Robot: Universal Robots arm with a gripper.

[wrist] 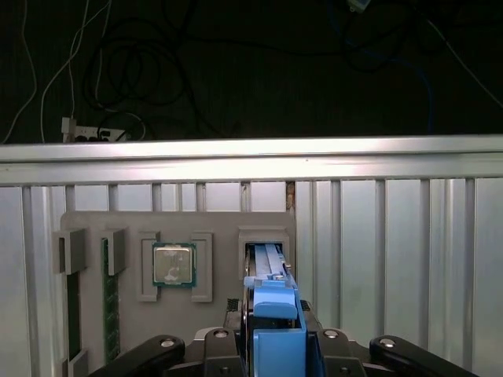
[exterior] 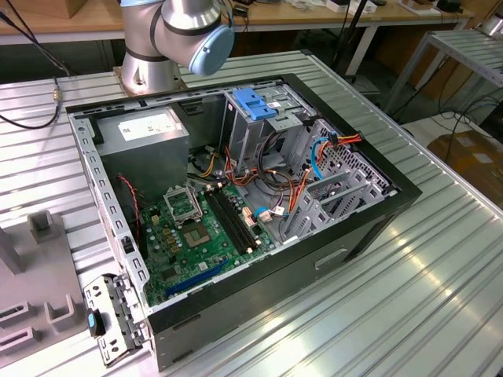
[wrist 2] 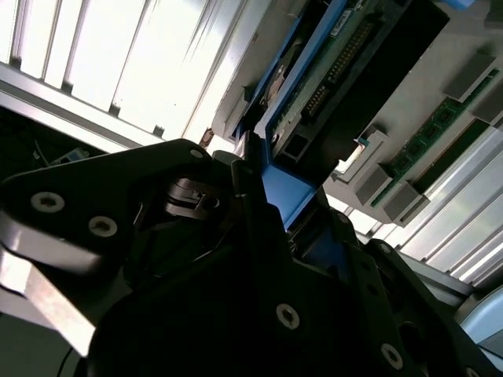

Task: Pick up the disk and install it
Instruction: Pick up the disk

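In the exterior view a grey fixture tray [exterior: 39, 267] lies at the exterior view's left on the ribbed metal surface [exterior: 440, 275]; the open computer case [exterior: 259, 298] sits mid-surface, with the arm [exterior: 181, 31] rising behind it; in the first wrist view the tray carries memory sticks [wrist: 111, 298], a processor chip [wrist: 173, 263] and the disk [wrist: 267, 259], which stands on edge in its slot; the hand [wrist: 275, 342] is closed on the disk's blue rail, one finger against each side.
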